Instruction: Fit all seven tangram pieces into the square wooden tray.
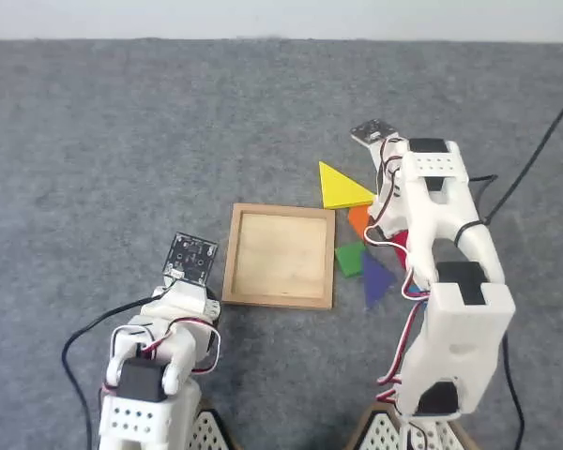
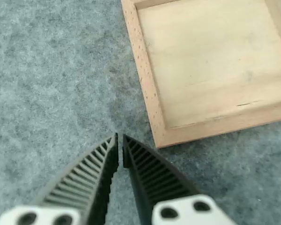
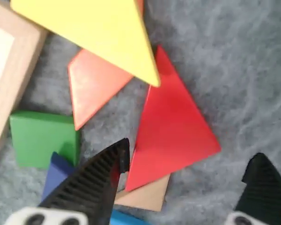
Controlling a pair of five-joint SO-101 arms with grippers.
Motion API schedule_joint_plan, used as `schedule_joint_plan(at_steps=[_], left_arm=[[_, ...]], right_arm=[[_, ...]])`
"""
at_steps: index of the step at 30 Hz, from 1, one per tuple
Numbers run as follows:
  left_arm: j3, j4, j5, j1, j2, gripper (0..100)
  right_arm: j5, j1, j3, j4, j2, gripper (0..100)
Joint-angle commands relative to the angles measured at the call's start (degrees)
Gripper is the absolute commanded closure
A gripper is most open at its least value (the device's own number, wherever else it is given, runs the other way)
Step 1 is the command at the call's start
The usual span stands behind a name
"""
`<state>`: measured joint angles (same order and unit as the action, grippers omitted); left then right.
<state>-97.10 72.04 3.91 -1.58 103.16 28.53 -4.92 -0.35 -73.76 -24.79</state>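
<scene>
1. Counting the pieces gives seven: yellow triangle (image 3: 98, 33), orange piece (image 3: 91, 84), red triangle (image 3: 171, 131), green square (image 3: 40, 138), dark blue piece (image 3: 58, 173), tan piece (image 3: 147, 194) and a light blue sliver (image 3: 126, 219). They are clustered on the carpet (image 1: 122, 141) beside the one wooden tray (image 1: 280, 302).
2. The right arm (image 1: 450, 244) stretches over the cluster. The right gripper (image 3: 192, 154) is spread wide above the red triangle, gripping nothing.
3. The left arm (image 1: 159, 356) is folded back. The left gripper (image 2: 120, 140) is closed, empty, near the tray's corner.
</scene>
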Motion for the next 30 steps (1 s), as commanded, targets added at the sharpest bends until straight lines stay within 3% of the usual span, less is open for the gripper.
schedule_joint_plan(at_steps=[1,5,10,20,30], left_arm=[[0.57,0.18,0.18,0.26,0.88,98],[0.57,0.18,0.18,0.26,0.88,98],[0.57,0.18,0.18,0.26,0.88,98],[0.57,0.18,0.18,0.26,0.88,98],[0.57,0.18,0.18,0.26,0.88,98]], right_arm=[[-0.35,0.31,-0.7,2.24,-0.75,61.6],[-0.44,0.31,-0.88,4.35,-4.35,62.3],[-0.53,0.48,-0.88,4.62,-5.41,70.8],[-2.55,0.31,-0.97,4.09,-5.14,71.4],[-4.31,-0.31,-0.53,-0.4,4.53,71.5]])
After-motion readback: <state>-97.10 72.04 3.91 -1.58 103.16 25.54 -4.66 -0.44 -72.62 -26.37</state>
